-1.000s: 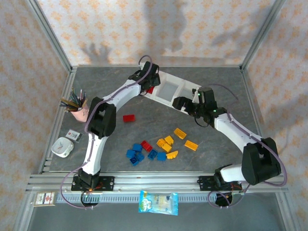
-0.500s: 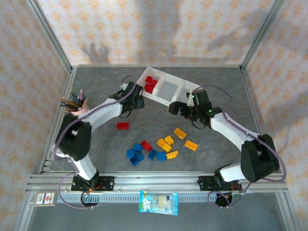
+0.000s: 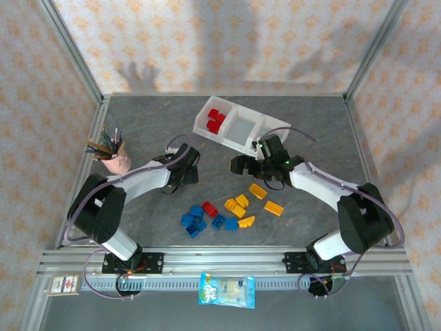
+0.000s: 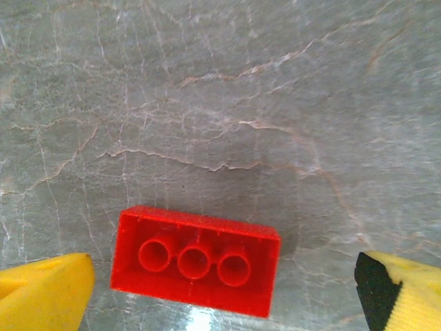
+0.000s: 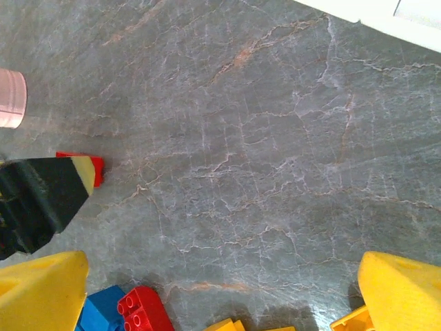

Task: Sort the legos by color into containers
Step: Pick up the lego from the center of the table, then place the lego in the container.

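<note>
A red lego (image 4: 196,261) lies studs-down on the grey table, between the spread yellow fingertips (image 4: 45,289) of my left gripper (image 4: 220,300), which is open and hovers over it. From above, the left gripper (image 3: 180,176) is left of the lego pile. My right gripper (image 3: 238,165) is open over bare table, just above the pile, with nothing between its fingers (image 5: 403,289). Blue legos (image 3: 196,219), a red lego (image 3: 210,208) and yellow legos (image 3: 241,205) lie loose. The white tray (image 3: 270,129) holds red legos (image 3: 215,121) in its left compartment.
A pink pen cup (image 3: 114,157) stands at the left, its edge (image 5: 10,96) also in the right wrist view. The left arm's dark finger (image 5: 41,196) covers part of the red lego (image 5: 95,167). A snack bag (image 3: 227,289) lies on the front rail.
The left arm has swung back from the tray down to the lone red lego. The right gripper has moved left and nearer, toward the pile.
</note>
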